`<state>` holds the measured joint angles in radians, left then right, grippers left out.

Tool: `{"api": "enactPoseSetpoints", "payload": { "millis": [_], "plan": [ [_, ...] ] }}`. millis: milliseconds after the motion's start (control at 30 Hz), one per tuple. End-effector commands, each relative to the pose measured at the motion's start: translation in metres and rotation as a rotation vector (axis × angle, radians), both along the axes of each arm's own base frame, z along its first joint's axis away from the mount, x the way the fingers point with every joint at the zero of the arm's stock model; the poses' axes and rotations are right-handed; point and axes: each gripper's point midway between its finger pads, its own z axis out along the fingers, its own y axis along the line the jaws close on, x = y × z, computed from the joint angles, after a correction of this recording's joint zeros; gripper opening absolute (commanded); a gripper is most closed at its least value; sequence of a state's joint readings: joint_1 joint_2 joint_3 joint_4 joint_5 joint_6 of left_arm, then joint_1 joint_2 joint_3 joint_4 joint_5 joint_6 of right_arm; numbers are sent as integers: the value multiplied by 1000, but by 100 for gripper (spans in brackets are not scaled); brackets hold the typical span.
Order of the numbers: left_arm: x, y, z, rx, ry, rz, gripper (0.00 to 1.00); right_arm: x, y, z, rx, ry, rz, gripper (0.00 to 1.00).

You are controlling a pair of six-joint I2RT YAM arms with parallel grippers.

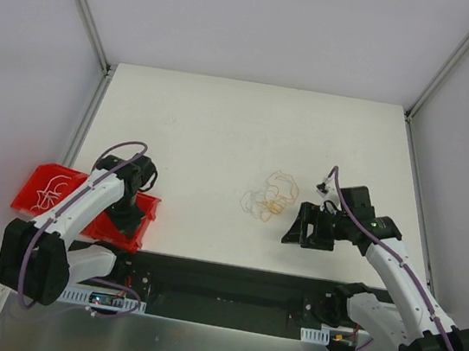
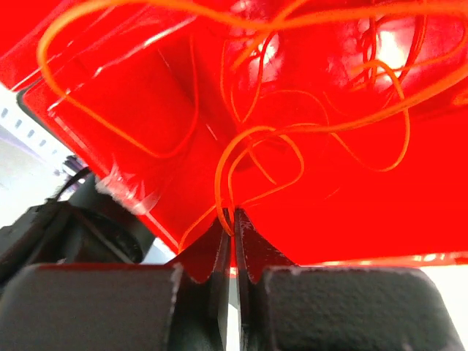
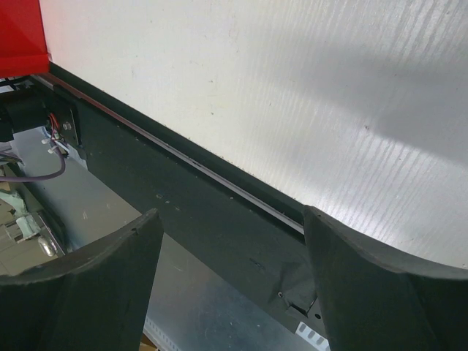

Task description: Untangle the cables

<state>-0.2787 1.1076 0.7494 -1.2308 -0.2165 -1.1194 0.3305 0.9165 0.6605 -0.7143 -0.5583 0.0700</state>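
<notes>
A small loose tangle of thin orange-yellow and whitish cables [image 1: 268,196] lies on the white table right of centre. My right gripper [image 1: 301,230] stands open just right of and nearer than the tangle; in the right wrist view the right gripper [image 3: 230,219] has nothing between its fingers. My left gripper [image 1: 130,220] is at the right end of a red bin [image 1: 83,194]. In the left wrist view the left gripper [image 2: 234,216] is shut on a thin orange cable [image 2: 256,146] that loops over the bin's red floor. A pale strand [image 1: 49,191] lies inside the bin.
The red bin [image 2: 131,110] sits at the table's near left corner, and its corner [image 3: 22,36] shows in the right wrist view. A black strip [image 1: 229,275] runs along the table's near edge [image 3: 219,212]. Metal frame rails [image 1: 83,6] flank the table.
</notes>
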Motion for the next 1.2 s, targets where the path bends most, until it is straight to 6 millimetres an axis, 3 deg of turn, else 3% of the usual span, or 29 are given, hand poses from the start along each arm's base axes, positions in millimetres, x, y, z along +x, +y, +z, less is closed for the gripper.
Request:
{"api": "enactPoseSetpoints", "payload": {
  "millis": [0, 200, 300, 467, 633, 767, 933, 1067, 1167],
  "plan": [
    [11, -15, -12, -92, 33, 30, 0, 3, 1, 1, 14, -16, 1, 79],
    [20, -1, -9, -46, 106, 36, 3, 2, 1, 2, 16, -25, 1, 79],
    [23, 0, 6, -42, 80, 46, 19, 2, 0, 2, 12, -27, -3, 79],
    [39, -9, 46, -110, -80, 38, 61, 3, -1, 0, 2, -26, -5, 79],
    [50, 2, 82, -58, -150, 28, 75, 4, -1, 0, 2, -24, -4, 79],
    [57, 7, 89, -33, -186, 30, 77, 4, -1, 0, 2, -27, -5, 79],
    [85, 3, 79, -78, -228, -38, 72, 4, -2, -1, 0, -21, -10, 79],
    [108, 21, 71, -6, -164, -156, 64, 4, -1, 1, 4, -24, -13, 80],
    [123, 48, 61, 131, -49, -285, 59, 4, -2, 1, 2, -27, -14, 79]
  ]
}}
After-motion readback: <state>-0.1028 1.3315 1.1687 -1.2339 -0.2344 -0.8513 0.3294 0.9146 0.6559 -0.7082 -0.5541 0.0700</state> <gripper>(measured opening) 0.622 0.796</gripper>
